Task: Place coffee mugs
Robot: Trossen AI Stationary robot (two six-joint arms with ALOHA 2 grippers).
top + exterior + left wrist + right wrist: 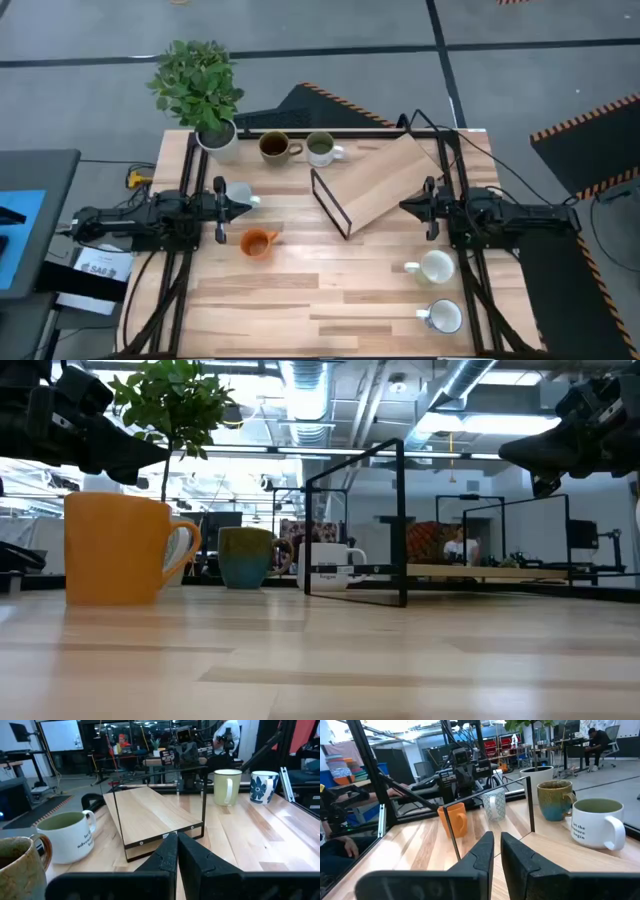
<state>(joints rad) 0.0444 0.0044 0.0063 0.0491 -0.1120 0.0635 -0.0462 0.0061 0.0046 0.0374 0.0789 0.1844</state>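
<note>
"If you look down at the desk (pixel 330 300), where are all the mugs?"

"Two stand at the back, near the plant pot (pixel 219 139): the brown mug (pixel 274 146) and the white mug with green inside (pixel 321 149). The orange mug (pixel 257 242) and a pale patterned mug (pixel 240 193) are close to the left hand (pixel 243 207). The cream mug (pixel 435 267) and the blue flower mug (pixel 443 316) sit on the right side, near the front."

"What is that wood thing in the middle?"

"A little wooden shelf (pixel 385 180) with a black wire frame. I think the mugs go on it. No mug is on it yet."

"Are the hands holding a mug?"

"No. The left hand is pinched closed with nothing in it. The right hand (pixel 408 207) is slightly open, and empty, beside the shelf."

"Will the mugs be hard to pick up?"

"I think so, a bit. They look hard and smooth, so they may slip. They could crack if dropped. They look small and not heavy. A hand could pinch the rim, one finger inside and one outside. The handle is a thinner spot to grab."
</note>
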